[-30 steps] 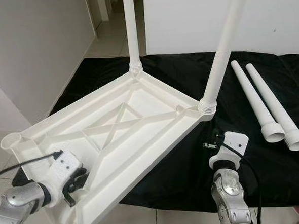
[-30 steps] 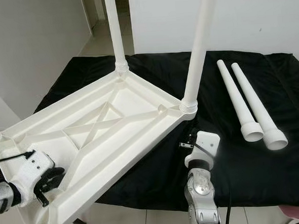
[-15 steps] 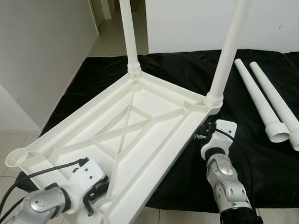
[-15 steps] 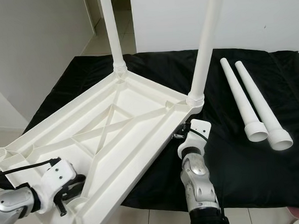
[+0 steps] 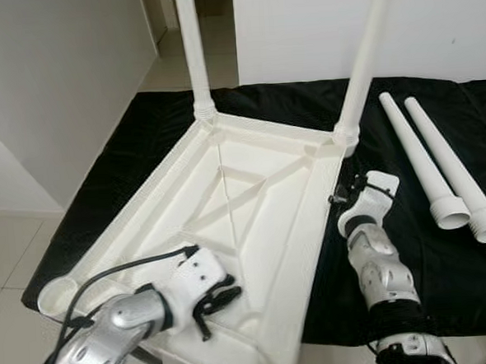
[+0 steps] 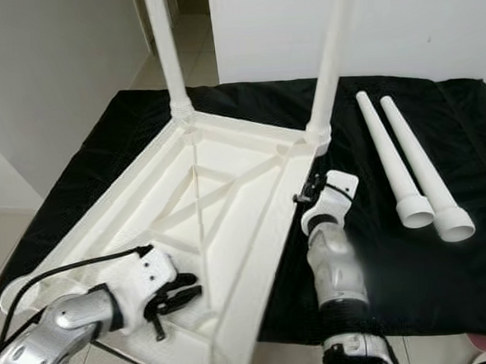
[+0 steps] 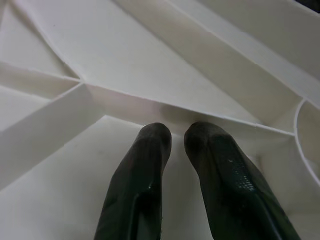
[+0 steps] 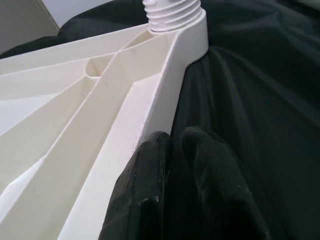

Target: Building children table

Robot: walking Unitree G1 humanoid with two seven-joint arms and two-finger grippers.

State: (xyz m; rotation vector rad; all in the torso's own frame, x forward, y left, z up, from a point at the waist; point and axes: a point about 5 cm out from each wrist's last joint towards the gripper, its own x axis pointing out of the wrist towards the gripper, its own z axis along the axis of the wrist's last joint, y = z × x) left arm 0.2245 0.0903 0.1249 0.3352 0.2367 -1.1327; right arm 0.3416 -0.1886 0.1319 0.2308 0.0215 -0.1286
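table top [image 5: 252,198] lies upside down on the black cloth [image 5: 125,148], swung round since before. my left gripper [image 7: 177,137] now inside its ribs, my right gripper [image 8: 172,142] at its rim, both pinched closed.

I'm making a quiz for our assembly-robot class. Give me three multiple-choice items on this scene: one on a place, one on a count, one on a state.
1. Where do the two loose legs lie?
A. on the black cloth, to the robot's right
B. on the tiled floor
C. inside the tabletop

2. How many legs stand screwed into the upturned tabletop?
A. none
B. two
C. four

3. The near corner socket is
A. holding a leg
B. empty
C. taped over

Answers: 1 A, both rest on the black cloth; 2 B, at the two far corners; 3 B, its ring is open.
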